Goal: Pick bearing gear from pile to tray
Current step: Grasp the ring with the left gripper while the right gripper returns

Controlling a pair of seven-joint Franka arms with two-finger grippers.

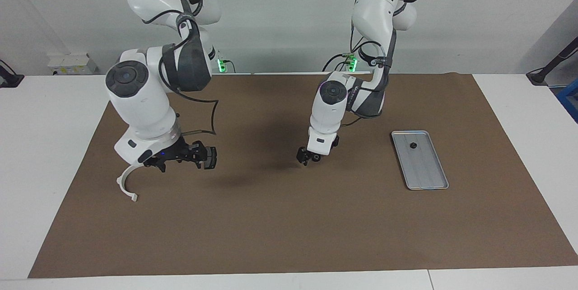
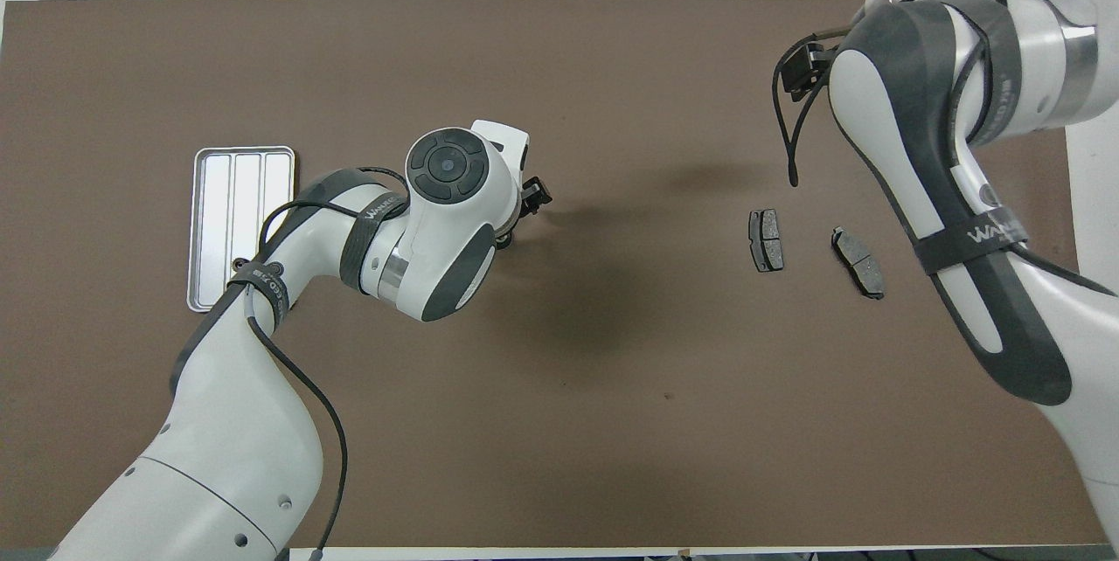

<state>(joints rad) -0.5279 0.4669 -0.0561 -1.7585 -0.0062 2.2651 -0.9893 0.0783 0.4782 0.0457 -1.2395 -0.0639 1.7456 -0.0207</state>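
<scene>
Left gripper (image 1: 308, 158) is down at the surface of the brown mat (image 1: 289, 236), near the mat's middle, with its fingers spread. A small black round piece, the bearing gear (image 1: 317, 157), shows right at its tips. Whether the fingers touch it cannot be told, and nothing is seen lifted. In the overhead view the left wrist covers that spot.

Right gripper (image 1: 180, 155) hangs over the pile toward the right arm's end of the mat, fingers spread wide, nothing pinched between them.

Items, largest first:

1. White bench (image 1: 45, 145). It carries the mat, which covers most of its top.
2. Tray (image 1: 426, 177), silver-grey and ridged lengthwise. It lies flat toward the left arm's end of the mat, well apart from both grippers and well in from the mat's edges. One tiny black round piece (image 1: 412, 145) sits in it, at the end nearer to the robots.
3. White arc (image 1: 123, 184). It lies close to the mat's edge at the right arm's end, with its upper tip hidden by the right gripper in the facing view.
4. Two dark grey pads (image 2: 766, 239) (image 2: 858, 261). They lie side by side, apart from each other, flat on the mat between the arc and the mat's middle. In the facing view the right gripper stands in front of them.
</scene>
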